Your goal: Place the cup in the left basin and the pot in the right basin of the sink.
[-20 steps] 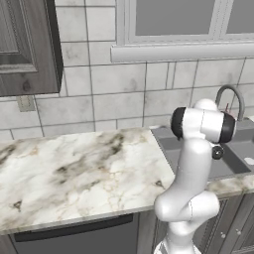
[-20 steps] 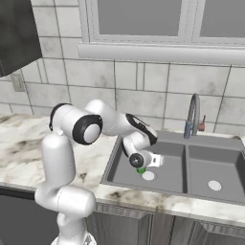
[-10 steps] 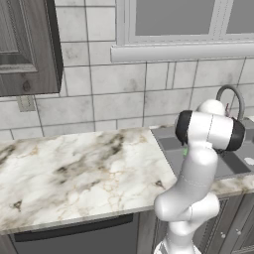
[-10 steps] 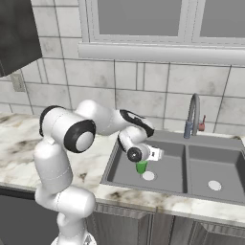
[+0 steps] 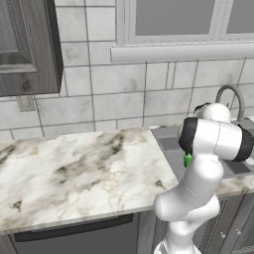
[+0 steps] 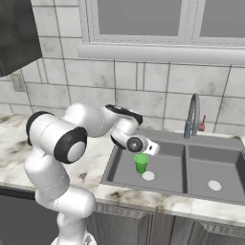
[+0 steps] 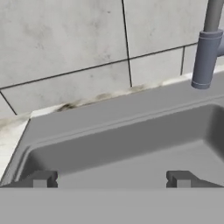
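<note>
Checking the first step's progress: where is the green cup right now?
In the right base view the cup stands upright in the left basin, beside its drain, just below the gripper.

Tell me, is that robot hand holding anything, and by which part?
Nothing. The gripper is open and empty; the cup stands in the left basin.

The arm (image 6: 57, 143) consists of glossy white, rounded cylindrical links separated by dark grey-black joint bands with round dark end caps, rises from a bulbous white base segment, and ends in a white hand carrying the gripper (image 7: 109, 178) with two small, dark grey, blocky finger tips.
</note>
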{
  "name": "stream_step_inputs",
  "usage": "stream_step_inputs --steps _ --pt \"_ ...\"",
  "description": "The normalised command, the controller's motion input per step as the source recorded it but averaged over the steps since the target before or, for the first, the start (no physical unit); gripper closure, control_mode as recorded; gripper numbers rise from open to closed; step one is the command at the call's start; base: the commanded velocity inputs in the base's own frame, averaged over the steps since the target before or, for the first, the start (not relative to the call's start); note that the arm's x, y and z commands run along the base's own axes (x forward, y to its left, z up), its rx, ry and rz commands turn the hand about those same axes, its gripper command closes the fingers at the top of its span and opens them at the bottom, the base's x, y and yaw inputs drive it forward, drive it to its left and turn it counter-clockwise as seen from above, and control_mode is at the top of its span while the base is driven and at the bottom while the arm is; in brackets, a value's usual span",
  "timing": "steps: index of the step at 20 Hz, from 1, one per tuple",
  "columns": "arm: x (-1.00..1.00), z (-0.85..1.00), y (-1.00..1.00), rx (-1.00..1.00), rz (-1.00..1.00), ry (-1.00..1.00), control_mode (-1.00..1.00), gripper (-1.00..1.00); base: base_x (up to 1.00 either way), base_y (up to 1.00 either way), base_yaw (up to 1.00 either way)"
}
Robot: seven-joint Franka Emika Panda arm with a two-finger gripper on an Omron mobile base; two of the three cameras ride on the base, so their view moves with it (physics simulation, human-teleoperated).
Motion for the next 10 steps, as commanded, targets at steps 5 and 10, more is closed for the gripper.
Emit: stream_step_inputs --steps 5,10 --pt "0.0 0.7 0.0 0.25 0.0 0.05 -1.0 -1.0 0.0 0.0 0.0" --pt "0.01 0.44 0.0 0.31 0.03 0.09 -1.0 -1.0 0.0 0.0 0.0"
